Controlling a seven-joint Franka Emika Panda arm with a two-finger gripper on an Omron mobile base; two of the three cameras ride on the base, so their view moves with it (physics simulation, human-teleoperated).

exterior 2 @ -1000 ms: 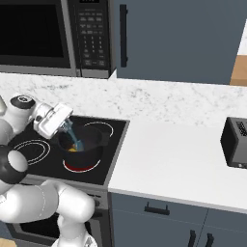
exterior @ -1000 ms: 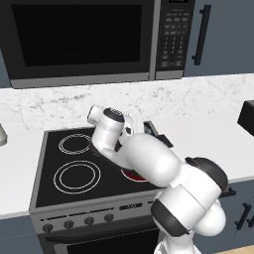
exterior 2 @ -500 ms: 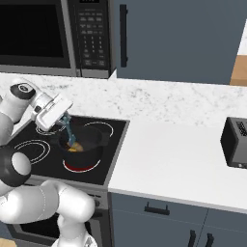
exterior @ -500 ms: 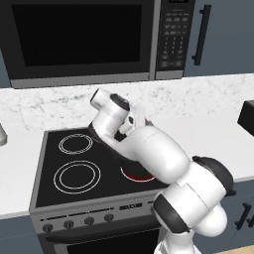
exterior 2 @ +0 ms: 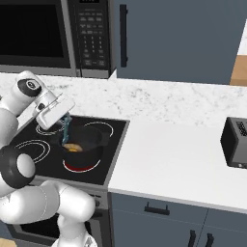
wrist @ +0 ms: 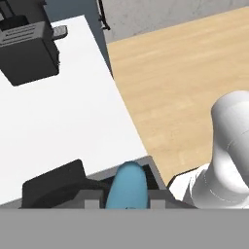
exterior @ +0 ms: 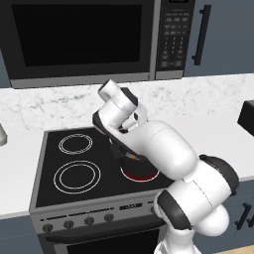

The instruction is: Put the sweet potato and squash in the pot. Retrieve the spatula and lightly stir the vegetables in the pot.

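The black pot (exterior 2: 84, 144) sits on the front right burner, which glows red (exterior: 141, 174). Orange-yellow vegetables (exterior 2: 72, 148) lie inside it at the left. My gripper (exterior 2: 64, 118) hangs over the pot's left rim, shut on the light-blue spatula (exterior 2: 66, 129), whose lower end dips into the pot beside the vegetables. In the hand view the spatula (wrist: 127, 186) rises between my fingertips, above the dark pot (wrist: 53, 187). In the left base view my arm covers most of the pot (exterior: 130, 158).
The black stovetop (exterior: 74, 166) has two ringed burners on the left. A microwave (exterior: 79, 39) hangs above. White counter (exterior 2: 173, 159) stretches right to a black toaster (exterior 2: 235, 142). Stove knobs (exterior: 89, 221) line the front.
My hand has risen and tilted over the pot, carrying the spatula's lower end through the pot. The grip on the spatula holds.
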